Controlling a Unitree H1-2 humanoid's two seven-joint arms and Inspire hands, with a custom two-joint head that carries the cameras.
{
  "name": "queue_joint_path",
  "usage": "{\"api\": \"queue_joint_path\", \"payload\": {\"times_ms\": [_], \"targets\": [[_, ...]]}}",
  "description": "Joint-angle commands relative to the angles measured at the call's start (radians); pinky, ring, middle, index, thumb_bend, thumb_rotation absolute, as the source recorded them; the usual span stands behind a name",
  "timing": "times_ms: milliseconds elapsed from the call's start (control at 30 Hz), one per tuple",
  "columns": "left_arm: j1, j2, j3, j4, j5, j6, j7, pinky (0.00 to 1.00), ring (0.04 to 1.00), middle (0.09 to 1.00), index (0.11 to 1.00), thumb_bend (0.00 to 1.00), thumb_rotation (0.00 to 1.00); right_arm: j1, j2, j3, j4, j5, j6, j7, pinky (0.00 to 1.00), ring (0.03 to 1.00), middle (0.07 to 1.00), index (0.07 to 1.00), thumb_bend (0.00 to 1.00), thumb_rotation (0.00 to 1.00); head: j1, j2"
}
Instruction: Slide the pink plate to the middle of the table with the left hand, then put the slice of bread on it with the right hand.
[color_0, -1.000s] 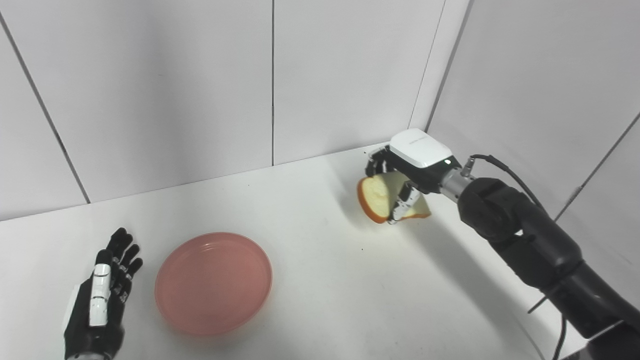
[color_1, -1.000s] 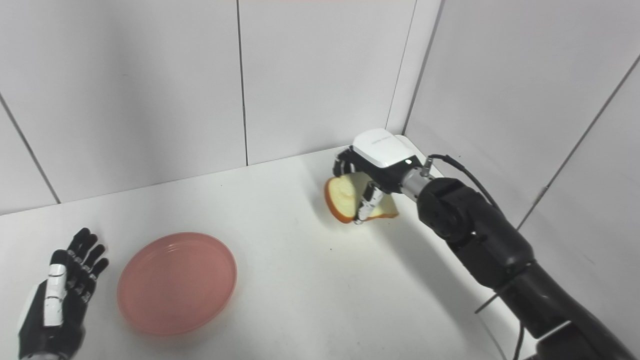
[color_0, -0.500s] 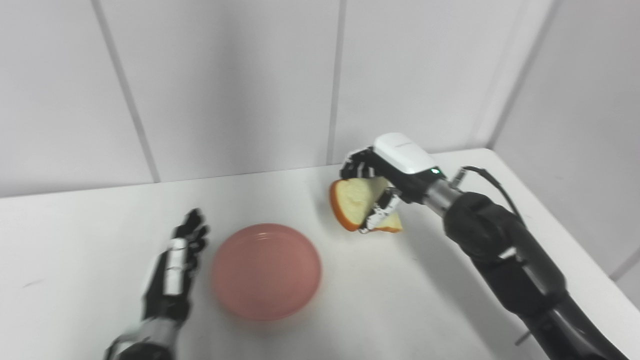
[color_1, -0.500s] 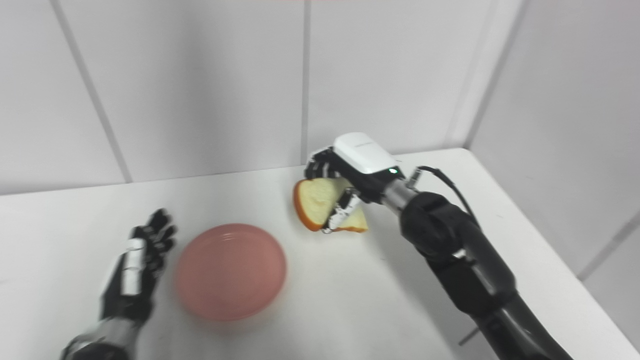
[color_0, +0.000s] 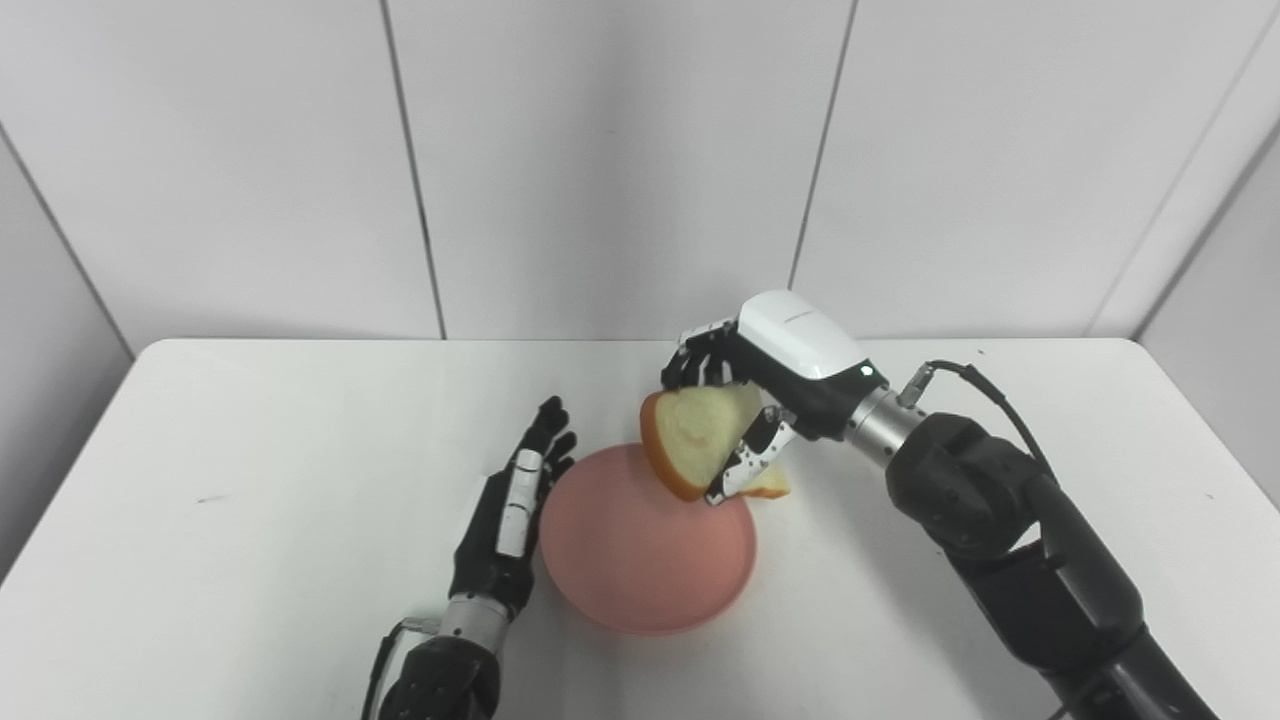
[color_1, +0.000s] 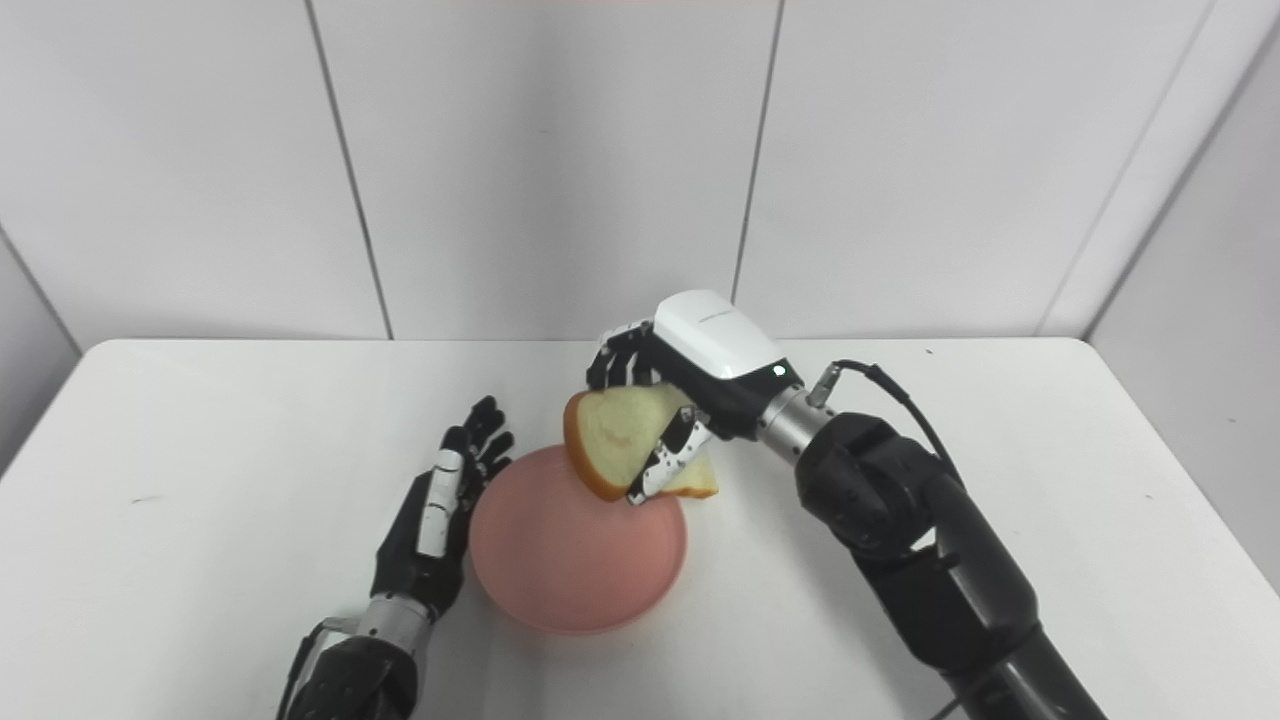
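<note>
A white table (color_0: 250, 470) stands against pale grey wall panels (color_0: 600, 160) split by dark vertical seams, corners at 9 and 3 o'clock, under even light.

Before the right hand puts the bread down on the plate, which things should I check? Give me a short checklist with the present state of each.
1. Pink plate near the middle of the table: ok.
2. Slice of bread held firmly in the right hand: ok, fingers above and thumb below it.
3. Bread fully above the plate: not ok, it hangs over the far right rim, tilted.
4. Bread clear of the plate surface: cannot tell, its lower edge looks close to the rim.
5. Left hand out of the drop zone: ok, open, beside the plate's left rim.
6. Plate interior free: ok.
</note>
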Motion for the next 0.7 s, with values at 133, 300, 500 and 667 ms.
{"api": "queue_joint_path", "payload": {"times_ms": [133,300,500,667], "targets": [[-0.019,-0.022,-0.002,0.044,0.027,0.006,0.038,0.97,0.954,0.973,0.927,0.72,1.0,-0.052,0.039,0.045,0.003,-0.03,-0.029,0.023,0.39,0.423,0.49,0.507,0.52,0.0,0.02,-0.001],[-0.021,-0.03,-0.002,0.054,0.026,-0.002,0.044,0.98,0.96,0.979,0.94,0.76,1.0,-0.046,0.064,0.088,0.041,-0.057,-0.052,0.025,0.36,0.405,0.469,0.523,0.52,0.0,0.026,0.0],[-0.027,-0.043,0.01,0.072,0.014,-0.025,0.053,0.98,0.963,0.97,0.937,0.75,1.0,-0.046,0.064,0.131,0.075,-0.101,-0.049,0.043,0.33,0.394,0.469,0.53,0.52,0.0,0.031,0.002],[-0.031,-0.05,0.018,0.079,0.011,-0.039,0.057,0.95,0.945,0.956,0.92,0.74,1.0,-0.047,0.056,0.147,0.123,-0.131,-0.088,0.018,0.34,0.403,0.47,0.527,0.52,0.0,0.03,0.0]]}}
